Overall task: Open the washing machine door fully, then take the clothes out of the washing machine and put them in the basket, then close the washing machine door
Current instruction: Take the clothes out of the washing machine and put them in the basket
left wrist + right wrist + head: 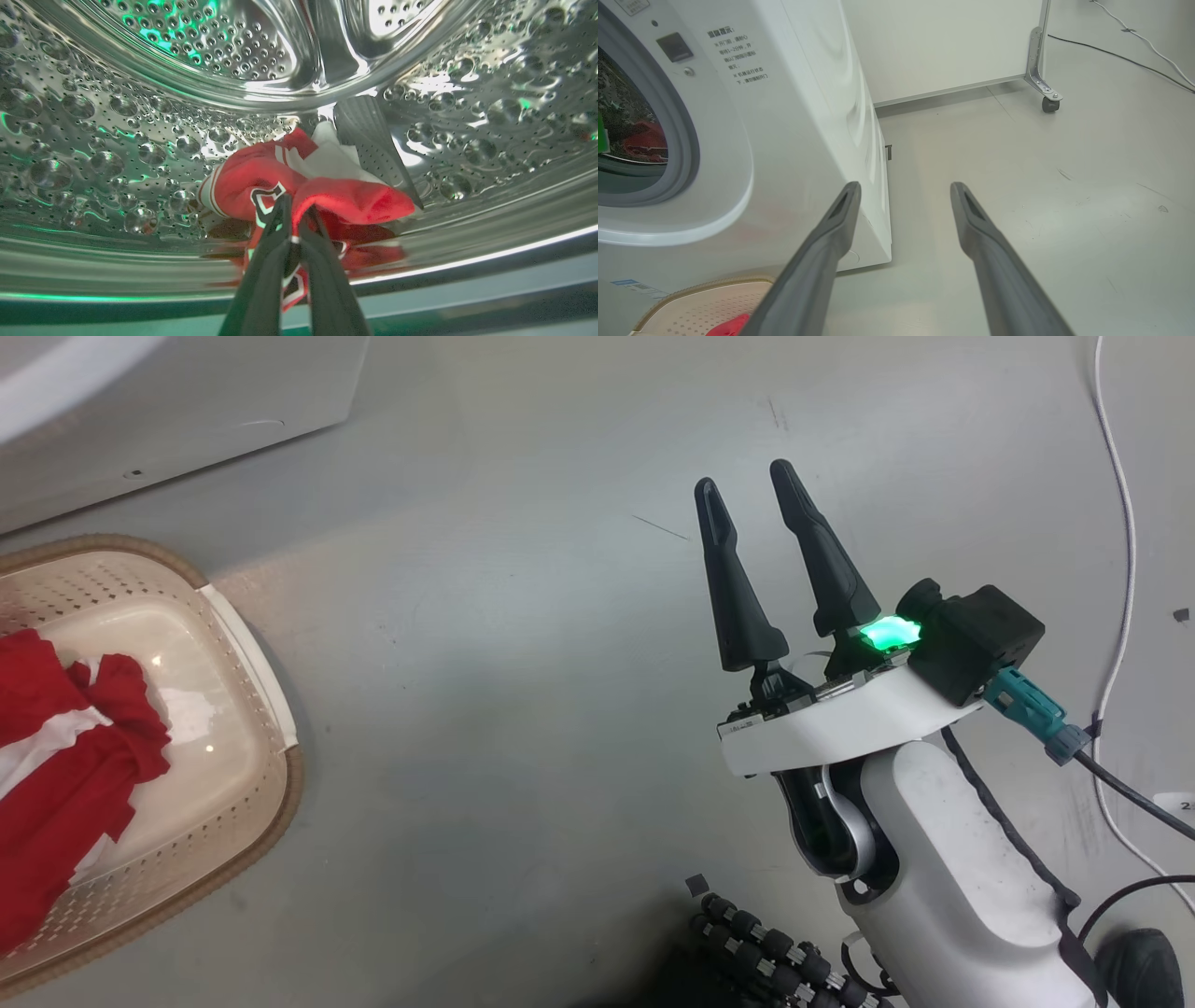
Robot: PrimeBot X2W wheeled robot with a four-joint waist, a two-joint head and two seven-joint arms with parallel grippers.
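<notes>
Left gripper (294, 208) is clamped tight on the red jersey (261, 179), fingers pressed together on a fold near the dark-and-white lettering. We see it inside the steel drum (117, 121) of the washing machine (794, 121), low on the curved drum wall. The bunch's long axis runs side to side across the left wrist view. Its white-striped trim end points left and a rounded red fold points right. White cloth (334, 158) sits on the far side, touching it. A drum paddle rises just beyond.

Right gripper (744, 478) is wide, holding nothing, and hangs over bare floor (523, 644). Its fingers point up the head view, leaning a little left. In the right wrist view it (904, 186) sits beside the machine's front corner.

The basket (280, 784) is on the floor near the machine and holds a second red garment (65, 784) with a white band. Its long axis runs roughly left-right in the head view, cut by the left edge.
</notes>
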